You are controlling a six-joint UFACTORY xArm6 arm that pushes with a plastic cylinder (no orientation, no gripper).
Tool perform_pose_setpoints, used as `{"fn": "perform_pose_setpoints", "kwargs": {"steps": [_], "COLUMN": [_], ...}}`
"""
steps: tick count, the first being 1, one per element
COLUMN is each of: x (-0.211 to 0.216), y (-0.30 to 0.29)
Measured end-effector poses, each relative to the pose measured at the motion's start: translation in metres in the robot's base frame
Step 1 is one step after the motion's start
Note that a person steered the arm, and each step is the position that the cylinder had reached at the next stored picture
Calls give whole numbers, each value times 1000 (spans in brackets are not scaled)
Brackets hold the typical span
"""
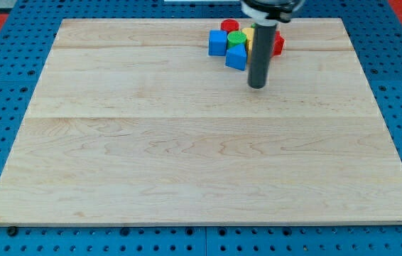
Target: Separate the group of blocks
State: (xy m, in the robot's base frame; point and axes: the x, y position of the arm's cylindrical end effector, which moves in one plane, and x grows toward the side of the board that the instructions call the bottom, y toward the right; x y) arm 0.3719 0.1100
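Cluster of blocks [242, 44], counter's [187, 156] far edge; my tip [257, 85] is set beside it, no gripper fitted. Risk: blocks possibly shoved off together.

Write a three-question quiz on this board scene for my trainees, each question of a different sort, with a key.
1. True or false: the blocks lie scattered across the wooden board.
2. Multiple choice: my tip sits (A) at the view's left of the cluster, (B) just below and to the right of the lower blue block, (C) at the view's bottom edge.
3. Fill in: the block between the red block and the lower blue block is ____.

Key: 1 false, they cluster near the view's top; 2 B; 3 green.
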Motion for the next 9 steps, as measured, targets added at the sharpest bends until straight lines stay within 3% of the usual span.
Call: {"fn": "perform_pose_setpoints", "kwargs": {"steps": [3, 4, 5, 7, 9], "x": [-34, -75, -135, -136, -107], "y": [55, 110, 113, 25, -47]}}
